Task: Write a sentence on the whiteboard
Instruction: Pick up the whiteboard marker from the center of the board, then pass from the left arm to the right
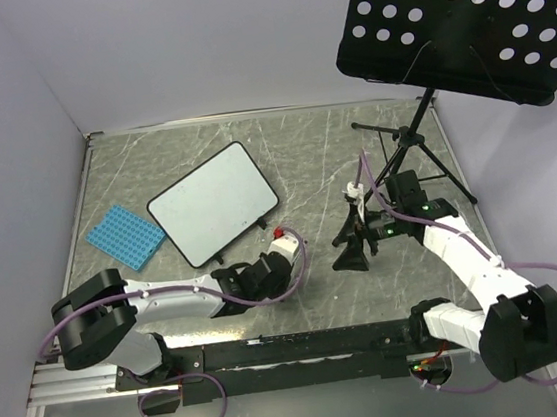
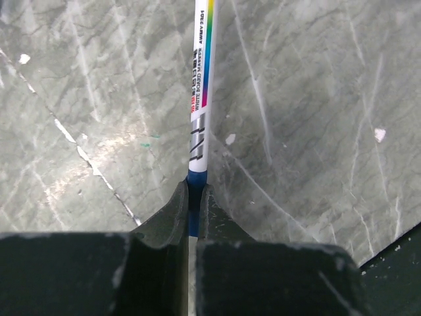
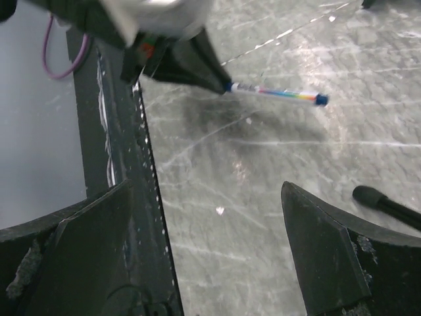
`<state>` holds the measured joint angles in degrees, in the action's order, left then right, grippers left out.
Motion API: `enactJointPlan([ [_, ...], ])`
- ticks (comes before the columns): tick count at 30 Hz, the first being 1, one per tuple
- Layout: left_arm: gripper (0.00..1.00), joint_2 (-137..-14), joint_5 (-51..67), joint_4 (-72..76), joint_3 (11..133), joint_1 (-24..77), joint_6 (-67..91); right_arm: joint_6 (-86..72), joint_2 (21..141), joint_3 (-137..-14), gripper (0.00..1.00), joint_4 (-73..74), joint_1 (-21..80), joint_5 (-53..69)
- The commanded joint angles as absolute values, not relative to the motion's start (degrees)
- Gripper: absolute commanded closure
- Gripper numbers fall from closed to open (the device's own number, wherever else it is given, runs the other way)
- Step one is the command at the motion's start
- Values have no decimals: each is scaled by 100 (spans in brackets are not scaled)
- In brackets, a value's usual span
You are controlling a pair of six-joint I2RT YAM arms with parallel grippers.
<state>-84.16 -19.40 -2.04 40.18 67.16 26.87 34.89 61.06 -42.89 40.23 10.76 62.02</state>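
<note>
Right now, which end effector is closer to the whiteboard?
Left. The left end effector, shut on a marker, sits just off the near right corner of the whiteboard. The right end effector hangs open farther right, by the legs of the stand.

Top view: lighting is even and diffuse. Wrist views: pale glare patches are reflected by the glossy table (image 2: 79,171). The marker (image 2: 200,99) print is rendered sharp; a soft shadow is cast beneath it. The left arm (image 3: 158,10) is blurred and overexposed in the right wrist view.
</note>
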Motion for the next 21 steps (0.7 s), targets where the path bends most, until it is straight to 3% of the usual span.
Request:
enactJointPlan([
  [1,99,-8139,-2091,974,3684,6881,2426,1735,6292,-4167,0,2194,1213,6030],
  [8,99,-8077,-2355,1476,3507,7198,2206,-243,7355,-4412,0,1477,1660,5133],
  [16,99,-7937,-2347,1643,3489,7304,2118,-536,8270,-4632,2,1547,1714,5395],
  [21,99,-7998,-2259,1626,3577,7313,2057,-554,8542,-4772,12,1652,1758,5704],
])
